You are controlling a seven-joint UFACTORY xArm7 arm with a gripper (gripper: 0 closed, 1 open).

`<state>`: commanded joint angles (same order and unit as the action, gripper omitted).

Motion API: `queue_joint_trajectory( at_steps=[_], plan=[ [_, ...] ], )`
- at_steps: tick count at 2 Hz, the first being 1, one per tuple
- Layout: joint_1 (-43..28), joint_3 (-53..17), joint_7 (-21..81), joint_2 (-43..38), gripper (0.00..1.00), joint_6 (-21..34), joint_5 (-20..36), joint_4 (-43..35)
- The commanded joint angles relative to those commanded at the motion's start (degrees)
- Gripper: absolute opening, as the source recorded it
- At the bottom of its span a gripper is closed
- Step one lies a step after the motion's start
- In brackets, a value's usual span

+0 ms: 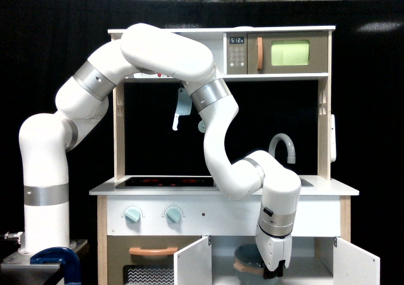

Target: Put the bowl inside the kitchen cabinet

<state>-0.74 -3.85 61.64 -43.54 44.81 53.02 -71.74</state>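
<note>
Bowl [246,258] sits inside the open kitchen cabinet [315,260], so placing looks nearly done. Gripper [274,273] hangs at its rim; finger state unclear, release remains.

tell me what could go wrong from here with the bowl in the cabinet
The round grey-blue bowl with a tan wooden rim sits low in the white toy kitchen cabinet, close against the gripper; pulling out could drag it along. The open white cabinet doors flank the arm and might get bumped.
</note>
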Motion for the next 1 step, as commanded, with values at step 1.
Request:
queue_joint_trajectory(
  at_steps=[1],
  plan=[
    [-0.26, 2.40, -1.35, -1.09, 0.00, -2.28, 0.04, -0.45]
  ],
)
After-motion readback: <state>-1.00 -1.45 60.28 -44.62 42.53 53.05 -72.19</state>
